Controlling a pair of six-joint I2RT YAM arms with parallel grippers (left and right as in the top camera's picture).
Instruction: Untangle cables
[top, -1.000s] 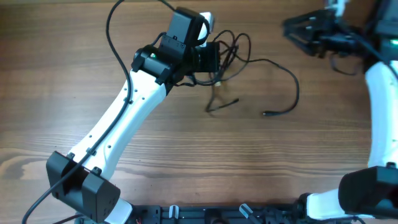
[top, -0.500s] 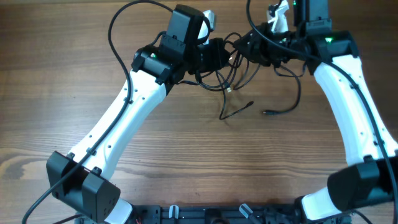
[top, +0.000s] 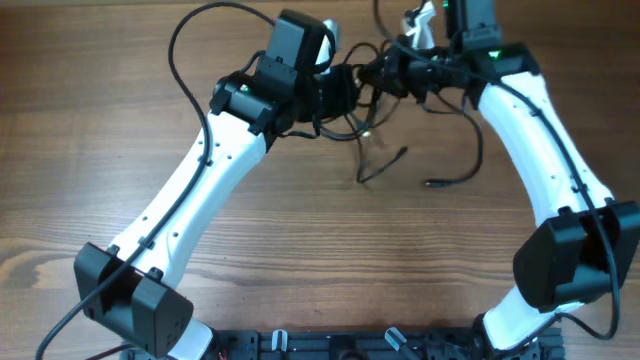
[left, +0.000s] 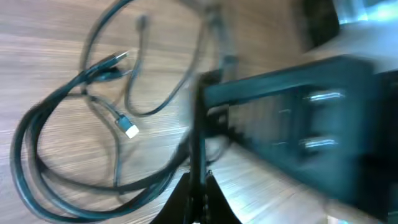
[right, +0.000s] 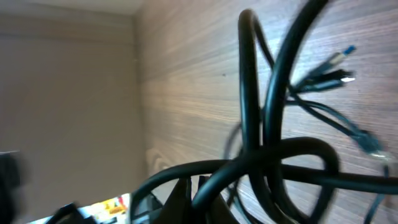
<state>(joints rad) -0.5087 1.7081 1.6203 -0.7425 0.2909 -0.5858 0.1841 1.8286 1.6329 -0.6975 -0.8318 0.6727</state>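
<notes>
1. My left claw (top: 338, 92) works near the worktop's (top: 300, 260) far edge, pressed together on a strand of the cables (top: 372, 120);
2. My right claw (top: 386, 72), just beside it, likewise pinches the bunch;
3. The tangle sits between both claws; two loose ends (top: 432, 183) lie on the wood towards the middle, apart from each other.

Right wrist feed, as I read it:
1. Cables (right: 250, 93): black, looped and crossing, from 6 to 3 o'clock.
2. Plug ends (right: 326, 79): silver- and blue-tipped, at 2 o'clock.
3. Right gripper (right: 194, 188): at 6 o'clock, fingers pinched together on a cable.
4. Wooden table (right: 186, 93): behind everything.
</notes>
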